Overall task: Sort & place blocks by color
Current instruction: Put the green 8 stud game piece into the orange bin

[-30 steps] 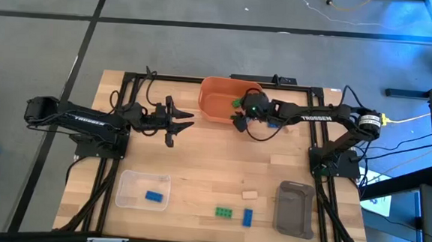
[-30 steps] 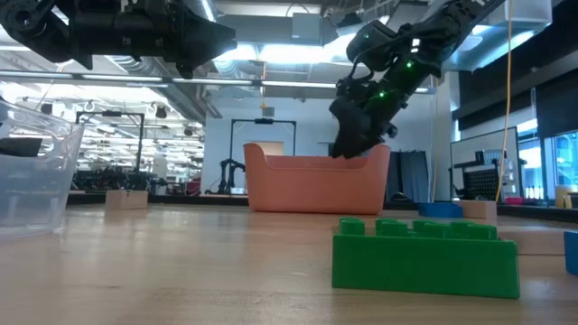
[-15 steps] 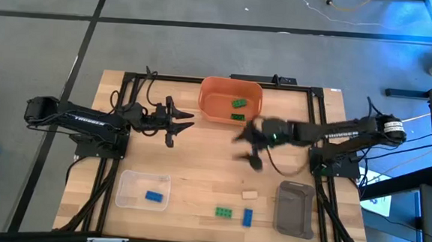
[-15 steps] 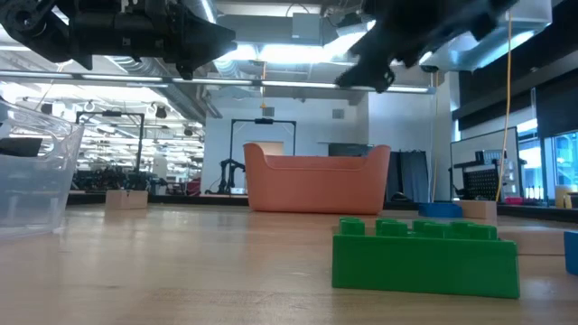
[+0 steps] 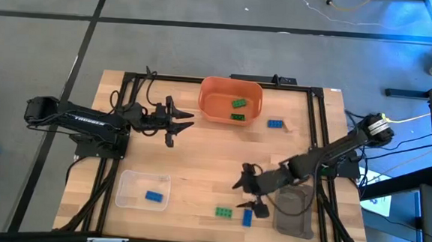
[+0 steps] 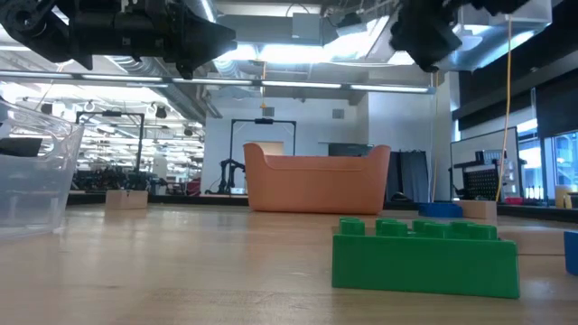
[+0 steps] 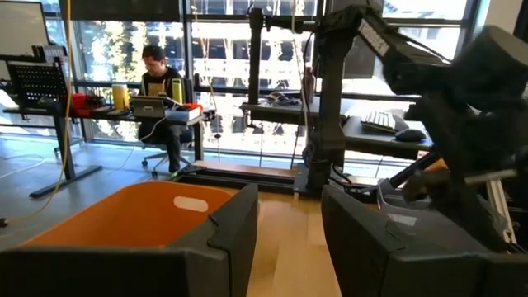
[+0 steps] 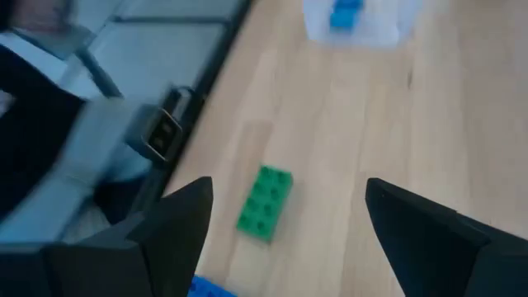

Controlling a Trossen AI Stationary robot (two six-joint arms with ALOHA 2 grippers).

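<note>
Right tool (image 5: pixel 250 197) is wide open and empty: centre it over the green block (image 5: pixel 225 212), square its fingers, then descend.

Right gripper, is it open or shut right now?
Open: the right gripper has its fingers spread and empty above the green block.

Right wrist view blurred; blue block (image 8: pixel 213 287) cut by edge. Low view: clear tray (image 6: pixel 32 176) cropped at side.
</note>
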